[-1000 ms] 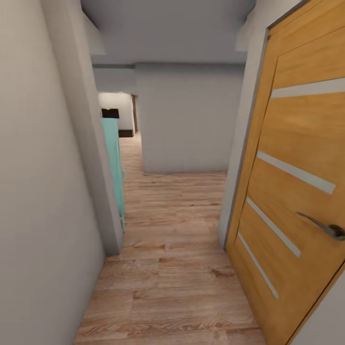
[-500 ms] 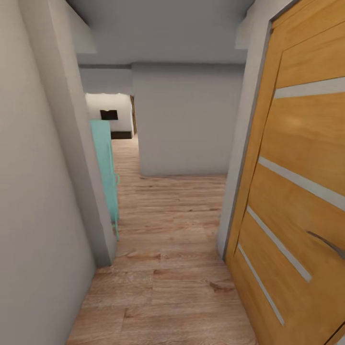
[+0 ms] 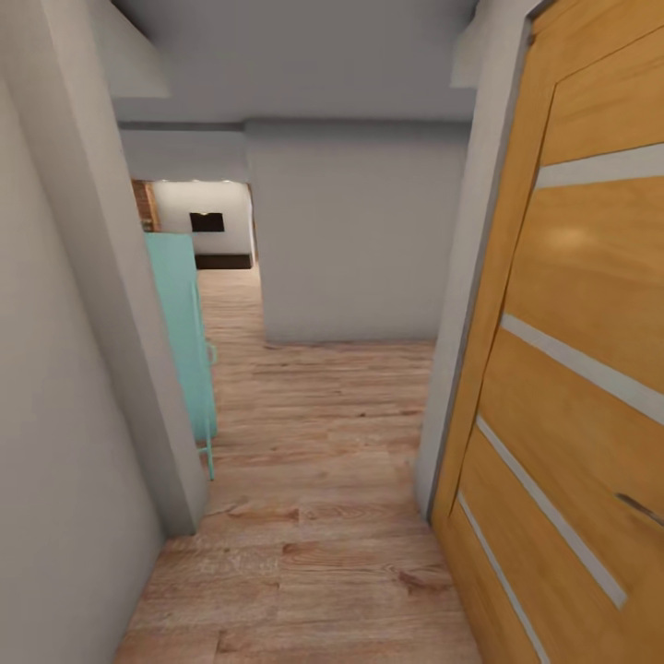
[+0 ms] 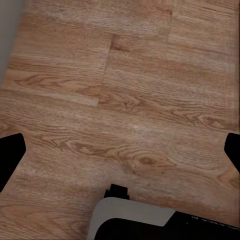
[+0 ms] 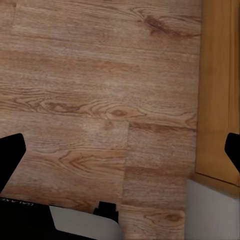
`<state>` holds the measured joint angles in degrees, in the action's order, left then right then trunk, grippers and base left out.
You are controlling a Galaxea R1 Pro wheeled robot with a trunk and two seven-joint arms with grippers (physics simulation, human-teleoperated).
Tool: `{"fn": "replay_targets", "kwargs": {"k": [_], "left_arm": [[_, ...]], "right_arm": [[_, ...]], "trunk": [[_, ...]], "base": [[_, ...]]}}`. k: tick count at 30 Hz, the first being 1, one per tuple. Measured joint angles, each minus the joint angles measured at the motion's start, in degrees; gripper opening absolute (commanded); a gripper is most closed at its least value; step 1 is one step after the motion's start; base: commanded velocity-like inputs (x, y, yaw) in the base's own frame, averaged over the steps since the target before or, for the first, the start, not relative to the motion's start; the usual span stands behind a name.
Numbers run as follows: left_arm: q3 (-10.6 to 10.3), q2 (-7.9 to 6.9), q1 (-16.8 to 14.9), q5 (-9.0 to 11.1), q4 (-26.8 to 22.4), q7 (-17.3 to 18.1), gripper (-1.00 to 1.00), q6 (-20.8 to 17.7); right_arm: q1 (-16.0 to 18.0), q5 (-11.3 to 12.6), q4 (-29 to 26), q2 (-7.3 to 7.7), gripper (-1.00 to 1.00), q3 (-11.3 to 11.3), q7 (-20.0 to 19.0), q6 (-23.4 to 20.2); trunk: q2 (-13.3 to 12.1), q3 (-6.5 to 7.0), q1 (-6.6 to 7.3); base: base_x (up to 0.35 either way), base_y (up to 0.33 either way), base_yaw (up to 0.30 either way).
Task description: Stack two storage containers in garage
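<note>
The storage containers are out of view, and so is the garage. I am in a narrow corridor with a light wood plank floor [image 3: 323,516]. In the left wrist view my left gripper [image 4: 120,152] hangs open over bare planks, with its black fingertips [image 4: 10,155] at the picture's edges and nothing between them. In the right wrist view my right gripper [image 5: 120,152] is likewise open and empty above the planks, close to the honey-coloured wooden door [image 5: 217,90].
The wooden panel door [image 3: 572,369] stands close on the right. A grey wall corner [image 3: 111,323] juts in on the left, with a teal cabinet [image 3: 180,323] behind it. A grey wall [image 3: 350,240] blocks the way ahead; the passage continues left of it toward a lit room [image 3: 207,221].
The head camera has advanced along the corridor: the walls and door loom larger, the door handle has slid toward the lower right edge, and more of the far room shows.
</note>
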<state>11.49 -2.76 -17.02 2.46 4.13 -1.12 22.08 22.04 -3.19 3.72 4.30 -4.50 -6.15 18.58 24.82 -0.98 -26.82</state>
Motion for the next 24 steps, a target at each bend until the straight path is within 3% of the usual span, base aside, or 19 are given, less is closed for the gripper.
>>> {"fn": "replay_targets", "kwargs": {"k": [24], "left_arm": [[0.02, -0.13, 0.00, 0.00, 0.02, 0.07, 1.00, 0.02]], "right_arm": [[0.00, 0.00, 0.00, 0.00, 1.00, 0.00, -0.01, -0.01]], "trunk": [[0.00, 0.00, 0.00]], "base": [[0.325, 0.006, 0.000]]}}
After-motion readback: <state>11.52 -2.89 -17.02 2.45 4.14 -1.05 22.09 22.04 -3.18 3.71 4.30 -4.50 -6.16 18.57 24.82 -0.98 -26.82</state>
